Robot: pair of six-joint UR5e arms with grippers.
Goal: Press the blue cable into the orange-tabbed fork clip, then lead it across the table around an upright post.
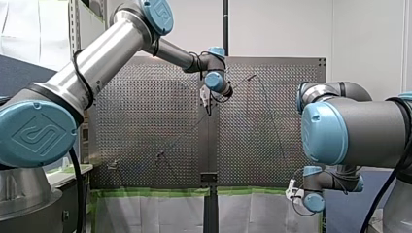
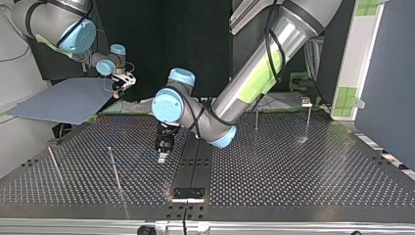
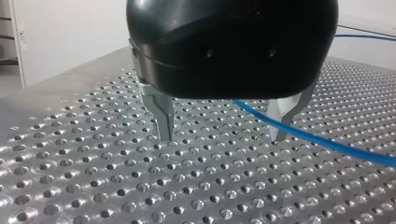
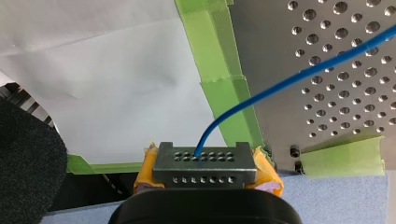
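The blue cable (image 3: 327,142) lies low over the perforated table and passes between the metal fingers of my left gripper (image 3: 222,136). That gripper is open, its tips just above the plate, and it does not grip the cable. In the top view my left gripper (image 2: 163,155) points down near the table's middle, beside a thin upright post (image 2: 116,169). My right gripper (image 4: 205,175) has its yellow pads (image 4: 145,170) shut on a metal block with holes (image 4: 204,165), out of which the blue cable (image 4: 261,91) runs. It hangs off the table's edge (image 2: 120,85). I cannot make out an orange-tabbed clip.
More upright posts stand at the top view's left (image 2: 54,164) and far right (image 2: 256,120), (image 2: 308,120). A black strip (image 2: 195,161) runs down the table's middle. Green tape (image 4: 219,88) and white paper line the table's edge near my right gripper. A grey board (image 2: 68,100) lies there too.
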